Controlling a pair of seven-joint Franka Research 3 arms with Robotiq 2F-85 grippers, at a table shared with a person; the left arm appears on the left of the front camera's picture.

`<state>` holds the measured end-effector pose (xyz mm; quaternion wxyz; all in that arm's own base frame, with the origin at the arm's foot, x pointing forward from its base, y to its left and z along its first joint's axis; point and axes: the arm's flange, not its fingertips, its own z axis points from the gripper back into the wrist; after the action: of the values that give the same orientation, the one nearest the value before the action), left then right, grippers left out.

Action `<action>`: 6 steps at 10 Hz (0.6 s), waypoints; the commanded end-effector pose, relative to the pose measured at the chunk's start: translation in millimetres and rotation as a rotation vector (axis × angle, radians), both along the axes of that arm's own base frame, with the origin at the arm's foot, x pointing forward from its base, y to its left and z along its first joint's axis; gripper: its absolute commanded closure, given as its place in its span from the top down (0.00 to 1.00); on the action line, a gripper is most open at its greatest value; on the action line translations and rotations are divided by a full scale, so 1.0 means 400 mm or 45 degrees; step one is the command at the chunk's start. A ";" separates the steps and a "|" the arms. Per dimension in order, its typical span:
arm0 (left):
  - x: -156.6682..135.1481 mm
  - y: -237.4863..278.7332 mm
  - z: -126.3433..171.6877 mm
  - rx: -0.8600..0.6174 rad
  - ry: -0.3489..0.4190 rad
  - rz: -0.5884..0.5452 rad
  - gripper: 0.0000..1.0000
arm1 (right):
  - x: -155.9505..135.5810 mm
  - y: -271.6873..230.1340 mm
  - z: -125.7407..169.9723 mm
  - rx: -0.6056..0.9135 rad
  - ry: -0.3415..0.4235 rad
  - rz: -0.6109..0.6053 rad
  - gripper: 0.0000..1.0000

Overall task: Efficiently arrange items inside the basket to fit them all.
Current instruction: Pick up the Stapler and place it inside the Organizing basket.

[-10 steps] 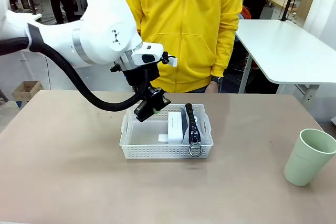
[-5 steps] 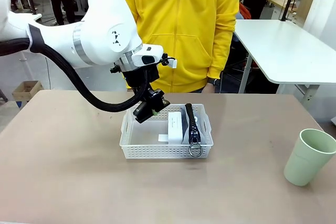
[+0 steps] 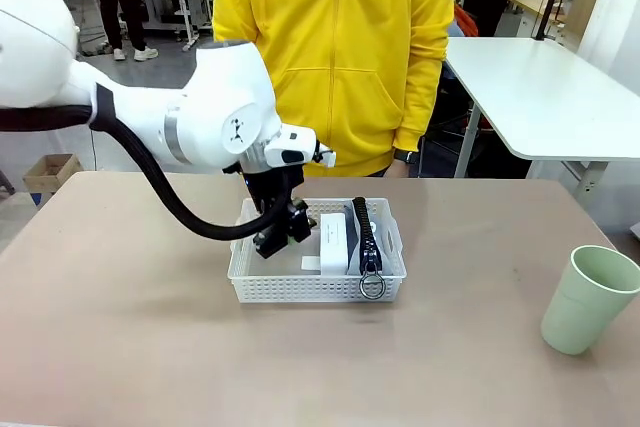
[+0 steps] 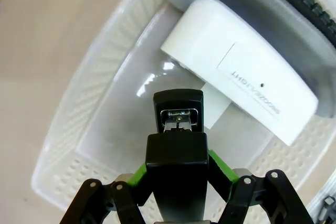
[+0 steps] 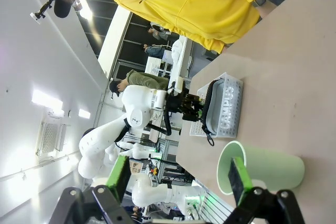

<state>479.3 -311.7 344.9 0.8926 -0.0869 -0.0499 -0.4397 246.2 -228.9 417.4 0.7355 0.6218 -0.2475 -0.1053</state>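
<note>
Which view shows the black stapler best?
The left wrist view: the slim black stapler sits close-up, clamped between the left claw's green pads above the white perforated plastic basket. In the front view it is a dark shape at the claw; in the right wrist view it is far off, too small to make out.

White basket [image 3: 315,290], centre: box [image 3: 334,240] and grey pouch [image 3: 366,237] on edge, right side; black stapler [image 4: 177,114] held over left half. Green cup [image 3: 588,299] upright, near right.

Tally:
- One white basket [image 3: 300,288].
- Inside it: one white box [image 3: 334,239] and one grey zip pouch [image 3: 366,232] (zipper uppermost).
- Over its bare floor: one black stapler [image 4: 177,148].
- Well to its right: one pale green cup [image 3: 588,299].
</note>
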 end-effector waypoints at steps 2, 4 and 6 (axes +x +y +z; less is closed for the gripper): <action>0.009 -0.021 -0.053 0.064 0.063 0.033 0.44 | 0.003 0.002 0.007 0.022 -0.013 -0.007 1.00; 0.029 -0.015 -0.083 0.079 0.109 0.067 0.44 | 0.003 0.002 0.007 0.022 -0.013 -0.007 1.00; 0.037 -0.010 -0.095 0.085 0.127 0.079 0.47 | 0.003 0.002 0.007 0.022 -0.013 -0.007 1.00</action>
<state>489.2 -314.0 306.6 0.9048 -0.0894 -0.0024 -0.4163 246.2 -228.9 417.4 0.7355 0.6218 -0.2475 -0.1053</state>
